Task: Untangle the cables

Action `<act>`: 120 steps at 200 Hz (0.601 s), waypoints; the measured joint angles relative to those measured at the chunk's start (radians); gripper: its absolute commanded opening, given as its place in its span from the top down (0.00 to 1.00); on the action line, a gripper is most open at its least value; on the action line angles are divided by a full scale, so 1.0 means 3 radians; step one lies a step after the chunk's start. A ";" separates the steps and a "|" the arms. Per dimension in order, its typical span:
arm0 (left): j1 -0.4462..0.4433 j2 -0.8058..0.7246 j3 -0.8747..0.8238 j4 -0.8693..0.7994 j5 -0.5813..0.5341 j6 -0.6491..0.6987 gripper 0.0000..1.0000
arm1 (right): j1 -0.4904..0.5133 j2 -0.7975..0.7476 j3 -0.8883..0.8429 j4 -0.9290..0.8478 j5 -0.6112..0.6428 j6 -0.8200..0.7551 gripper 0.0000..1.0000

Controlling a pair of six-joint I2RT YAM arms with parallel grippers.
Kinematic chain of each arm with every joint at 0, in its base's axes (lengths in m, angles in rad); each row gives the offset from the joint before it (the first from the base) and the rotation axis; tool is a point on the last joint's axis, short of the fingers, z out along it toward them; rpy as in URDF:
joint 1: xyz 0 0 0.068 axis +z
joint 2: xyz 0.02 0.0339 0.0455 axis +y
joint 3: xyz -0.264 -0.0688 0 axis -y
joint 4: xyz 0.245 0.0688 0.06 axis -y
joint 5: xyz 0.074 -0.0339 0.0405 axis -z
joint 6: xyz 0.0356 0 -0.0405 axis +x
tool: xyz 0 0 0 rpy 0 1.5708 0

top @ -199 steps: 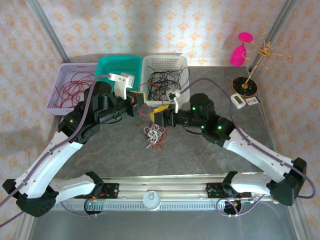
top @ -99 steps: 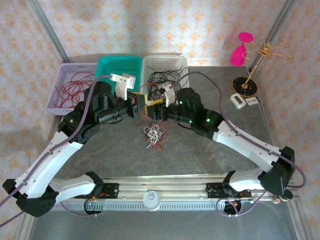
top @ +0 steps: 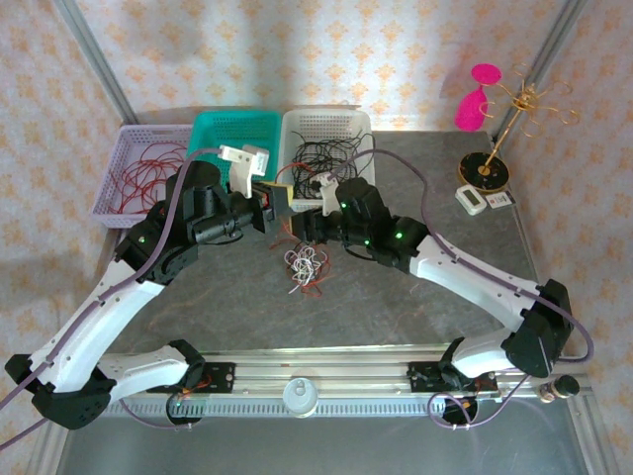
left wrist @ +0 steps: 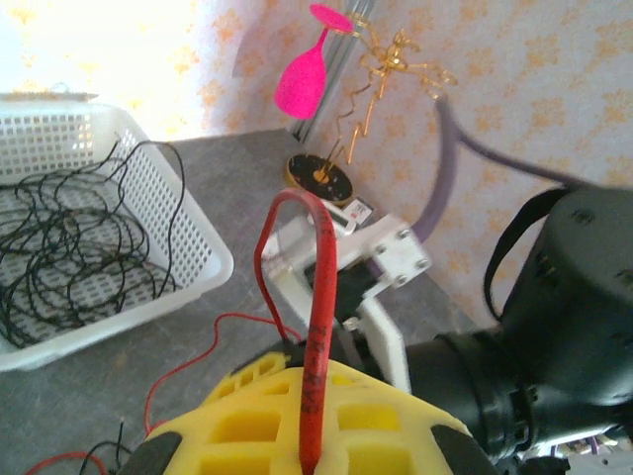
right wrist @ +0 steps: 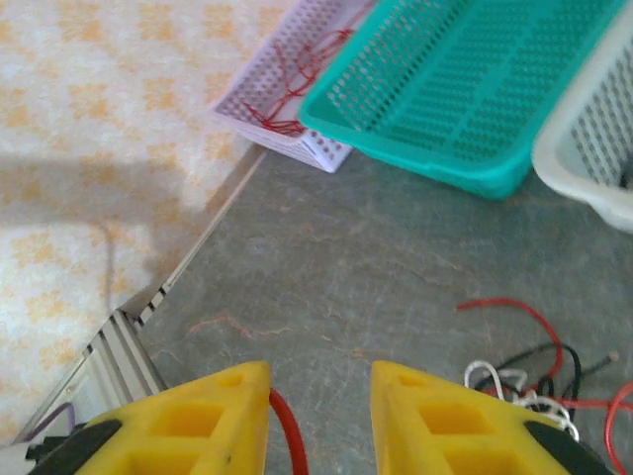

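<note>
The clump [top: 305, 265] of thin red, white and black cords lies on the grey surface [top: 237, 307] — light, limp and snag-prone, best lifted by one free loop. Above it the left fingers [left wrist: 257, 426] pinch a red cord [left wrist: 318, 297] tight, while the right fingers [right wrist: 208, 416] stand apart, a red strand just inside one — a white mesh basket [top: 326, 114] sits beyond

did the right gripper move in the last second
Yes. In the top view the right gripper has slid slightly left, below the white basket's left part, beside the left gripper that pinches a red cable.

Three baskets [top: 104, 198] [top: 232, 129] [top: 326, 124], two arms [top: 99, 307] [top: 475, 277], one cable clump [top: 305, 265].
</note>
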 measured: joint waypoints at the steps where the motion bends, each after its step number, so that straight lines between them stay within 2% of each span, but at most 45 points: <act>1: 0.0000 -0.0003 -0.0004 0.0006 0.0000 0.0000 1.00 | 0.0000 -0.0001 -0.0005 -0.0001 0.0003 0.0014 0.69; 20: 0.0000 -0.0081 -0.0132 0.0186 0.0001 0.0000 1.00 | -0.0003 -0.0034 -0.0286 0.0117 -0.0009 0.0509 0.71; 40: 0.0000 -0.0153 -0.0261 0.0393 0.0005 -0.0003 1.00 | 0.0004 -0.0064 -0.0858 0.0524 -0.0200 0.1160 0.73; 68: 0.0000 -0.0178 -0.0425 0.0755 0.0015 -0.0017 1.00 | 0.0038 -0.0053 -0.1587 0.0944 -0.0404 0.1914 0.66; 93: 0.0000 -0.0169 -0.0519 0.0862 -0.0013 -0.0039 1.00 | 0.0060 -0.0202 -0.1640 0.0866 -0.0169 0.1961 0.59; 120: 0.0000 -0.0160 -0.0516 0.0857 -0.0089 -0.0038 1.00 | 0.0057 -0.0824 -0.1564 0.0646 0.0285 0.1525 0.60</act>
